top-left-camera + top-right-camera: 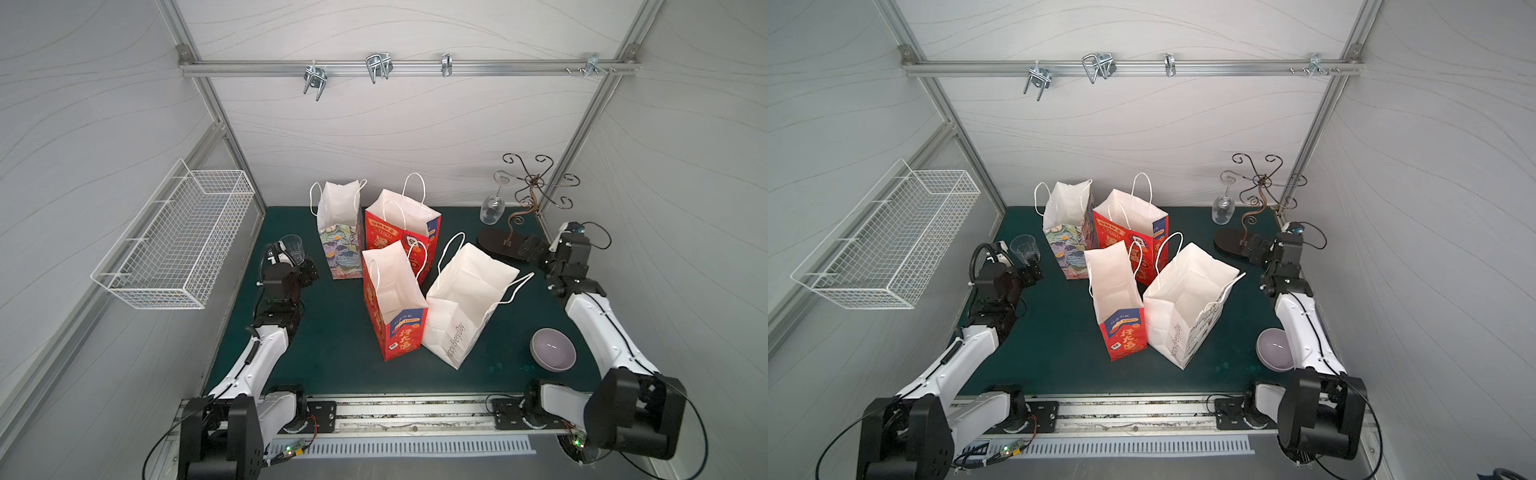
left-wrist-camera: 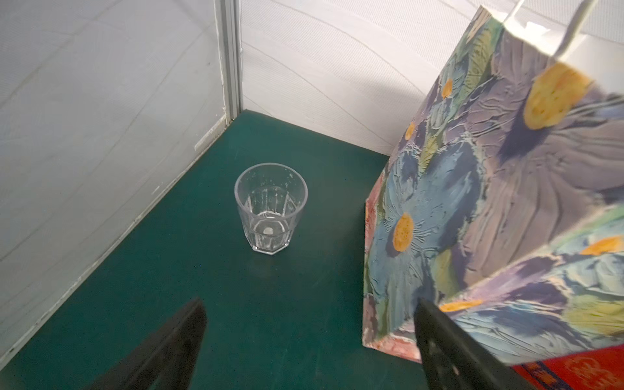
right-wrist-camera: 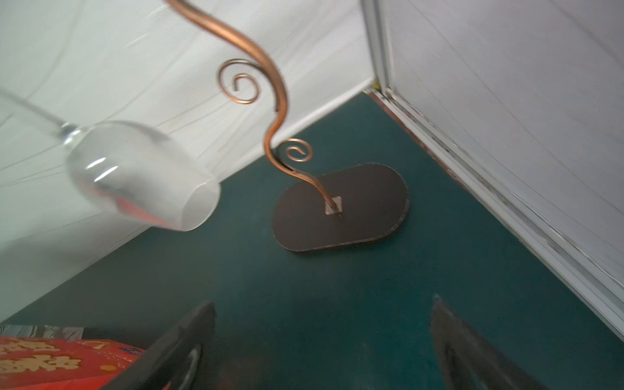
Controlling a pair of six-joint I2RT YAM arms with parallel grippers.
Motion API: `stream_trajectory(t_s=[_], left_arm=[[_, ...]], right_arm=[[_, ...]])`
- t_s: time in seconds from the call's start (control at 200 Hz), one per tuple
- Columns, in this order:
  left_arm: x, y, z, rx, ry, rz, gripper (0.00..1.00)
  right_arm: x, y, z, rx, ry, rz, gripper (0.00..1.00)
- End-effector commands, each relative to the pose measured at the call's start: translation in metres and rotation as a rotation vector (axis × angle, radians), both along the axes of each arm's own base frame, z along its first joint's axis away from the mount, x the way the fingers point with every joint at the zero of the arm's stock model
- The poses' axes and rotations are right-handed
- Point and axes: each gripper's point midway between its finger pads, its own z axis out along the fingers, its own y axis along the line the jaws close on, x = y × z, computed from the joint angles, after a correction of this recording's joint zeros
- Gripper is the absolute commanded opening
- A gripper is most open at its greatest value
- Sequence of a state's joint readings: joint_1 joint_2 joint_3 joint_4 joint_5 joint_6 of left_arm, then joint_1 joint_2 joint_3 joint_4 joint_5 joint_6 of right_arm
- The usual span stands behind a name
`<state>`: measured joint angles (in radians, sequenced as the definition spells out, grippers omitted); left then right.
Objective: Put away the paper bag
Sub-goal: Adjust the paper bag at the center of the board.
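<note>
White panelled walls close in a dark green mat (image 1: 332, 374), with an aluminium rail (image 1: 498, 66) of metal hooks (image 1: 377, 68) across the back wall and a white wire basket (image 1: 178, 249) fixed to the side wall on the robot's left. Four open paper bags stand upright in the middle of the mat, mouths and cord handles up. A floral-print paper bag (image 1: 338, 241) is at the back left, with a red printed paper bag (image 1: 401, 232) just beside it. A second red paper bag (image 1: 392, 328) stands nearer you, touching a plain white paper bag (image 1: 453, 328). None is lifted or hung, so I judge the task not begun.

Your left gripper (image 1: 311, 271) is empty, jaws spread wide, well above the mat between a clear faceted tumbler (image 1: 291, 245) and the floral-print paper bag. In the left wrist view the bag's lower corner sits just beside one finger (image 2: 445, 344), off to the robot's right of the gripper's line, while the tumbler is straight ahead. Your right gripper (image 1: 528, 249) is likewise spread and empty, pointing at the dark base of a copper wire glass rack (image 1: 496, 245), well apart from any bag.

That makes the left arm the nearer one for the floral bag. The bag's long axis is vertical and its handles sit above the gripper, so you will likely need to swing right and rise to the handles rather than close at this height
</note>
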<state>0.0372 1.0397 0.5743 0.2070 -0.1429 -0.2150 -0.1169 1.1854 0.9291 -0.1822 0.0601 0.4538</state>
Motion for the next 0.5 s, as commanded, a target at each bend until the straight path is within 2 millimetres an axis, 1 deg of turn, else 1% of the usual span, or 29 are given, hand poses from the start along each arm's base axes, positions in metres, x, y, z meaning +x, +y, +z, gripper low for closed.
stream_trajectory(t_s=[0.0, 0.115, 0.26, 0.395, 0.495], left_arm=[[-0.007, -0.019, 0.025, -0.092, 0.027, -0.08, 0.96], [-0.012, -0.033, 0.053, -0.155, -0.036, -0.148, 0.93], [-0.02, -0.053, 0.086, -0.195, -0.069, -0.255, 0.89], [-0.022, -0.081, 0.114, -0.208, -0.087, -0.389, 0.89], [-0.027, -0.101, 0.134, -0.202, -0.11, -0.485, 0.9]], right_arm=[[-0.033, 0.018, -0.007, 0.131, 0.17, 0.035, 0.99], [-0.039, 0.038, 0.037, 0.151, 0.088, 0.126, 0.99], [-0.049, 0.072, 0.089, 0.074, 0.048, 0.243, 0.99], [-0.061, 0.112, 0.133, 0.011, 0.007, 0.356, 0.99], [-0.078, 0.15, 0.167, -0.012, -0.041, 0.479, 0.99]])
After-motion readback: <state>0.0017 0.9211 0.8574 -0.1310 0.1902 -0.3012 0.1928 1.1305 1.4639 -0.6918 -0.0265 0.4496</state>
